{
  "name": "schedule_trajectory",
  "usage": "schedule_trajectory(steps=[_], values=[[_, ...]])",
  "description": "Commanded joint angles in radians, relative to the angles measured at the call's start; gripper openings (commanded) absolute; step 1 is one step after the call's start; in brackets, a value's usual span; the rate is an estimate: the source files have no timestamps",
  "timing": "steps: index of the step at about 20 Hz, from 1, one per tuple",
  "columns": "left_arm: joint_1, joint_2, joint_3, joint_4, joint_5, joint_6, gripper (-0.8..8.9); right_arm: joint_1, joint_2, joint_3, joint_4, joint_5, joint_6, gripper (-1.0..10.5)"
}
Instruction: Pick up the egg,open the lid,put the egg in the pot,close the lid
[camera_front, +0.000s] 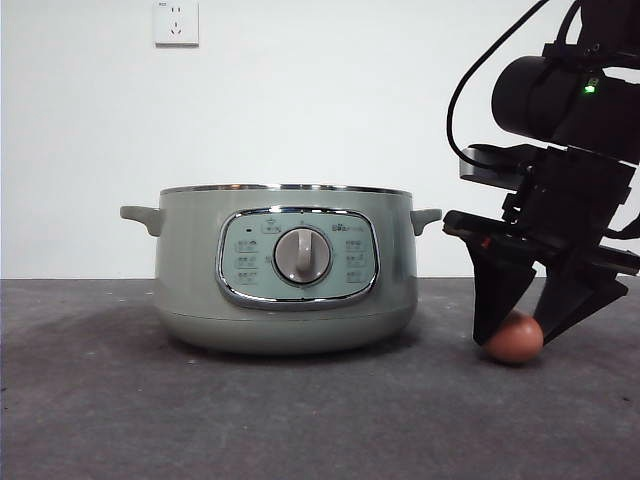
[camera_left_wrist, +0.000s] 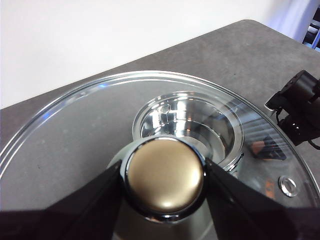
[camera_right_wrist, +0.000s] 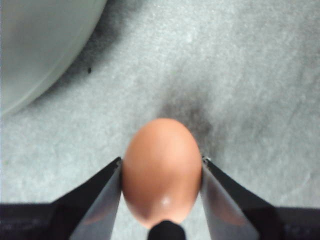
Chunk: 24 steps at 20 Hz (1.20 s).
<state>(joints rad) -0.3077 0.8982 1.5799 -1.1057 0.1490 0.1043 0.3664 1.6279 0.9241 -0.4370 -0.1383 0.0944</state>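
1. Front view: you see one pot (camera_front: 285, 268), sage green, sitting on the dark table (camera_front: 200, 420). Its rim is bare here, so no lid sits on it in this view. It has one silver dial (camera_front: 301, 256) and two small side handles (camera_front: 142, 217).

2. One egg (camera_front: 514, 338) lies on the table just beside the pot. The right gripper (camera_front: 525, 325) comes down over it, one black jaw on each side.

3. In the right wrist view, the right gripper (camera_right_wrist: 161, 172) has its jaws pulled in narrow, touching both sides of the egg (camera_right_wrist: 161, 170). The egg looks like it still sits on the table.

4. In the left wrist view, the left gripper (camera_left_wrist: 164, 175) has its jaws closed snug on the round knob (camera_left_wrist: 165, 179) of the one glass lid (camera_left_wrist: 70, 125). The knob looks golden here. You can see the table through the glass, so I think the lid is held up, away from the pot.

5. What could go wrong: if you squeeze the egg too hard, the shell may crack.

6. The egg is smooth and round. If the hold is too soft, it may slip out and roll or drop when you lift.

7. The egg is close to the pot wall. A fast swing could bump it on the rim.

8. The lid hangs by its knob only. If it tips, it could slide or hit the other arm.

9. Count: one egg, one pot, one lid, two grippers.
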Motion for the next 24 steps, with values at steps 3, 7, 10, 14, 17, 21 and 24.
schedule_trajectory(steps=[3, 7, 10, 14, 17, 21, 24], values=[[0.003, -0.01, 0.007, 0.045, 0.007, 0.012, -0.08, 0.002, -0.166, 0.002, -0.062, -0.003, 0.011, -0.2], [0.003, -0.002, 0.007, 0.045, 0.007, 0.014, -0.08, 0.013, -0.34, 0.066, -0.125, -0.003, 0.006, -0.2], [0.003, 0.004, 0.007, 0.045, 0.008, 0.02, -0.08, 0.054, -0.359, 0.196, -0.14, -0.003, -0.006, -0.2], [0.003, 0.005, 0.007, 0.045, 0.008, 0.02, -0.08, 0.132, -0.238, 0.416, -0.14, -0.003, -0.034, -0.2], [0.003, 0.003, 0.007, 0.045, 0.008, 0.02, -0.08, 0.174, -0.08, 0.585, -0.148, -0.003, -0.047, -0.2], [0.003, -0.002, 0.007, 0.044, 0.008, 0.01, -0.08, 0.223, 0.174, 0.815, -0.217, -0.002, -0.089, -0.2], [0.003, -0.002, 0.007, 0.044, 0.008, 0.003, -0.08, 0.238, 0.335, 0.943, -0.268, 0.0, -0.111, -0.2]])
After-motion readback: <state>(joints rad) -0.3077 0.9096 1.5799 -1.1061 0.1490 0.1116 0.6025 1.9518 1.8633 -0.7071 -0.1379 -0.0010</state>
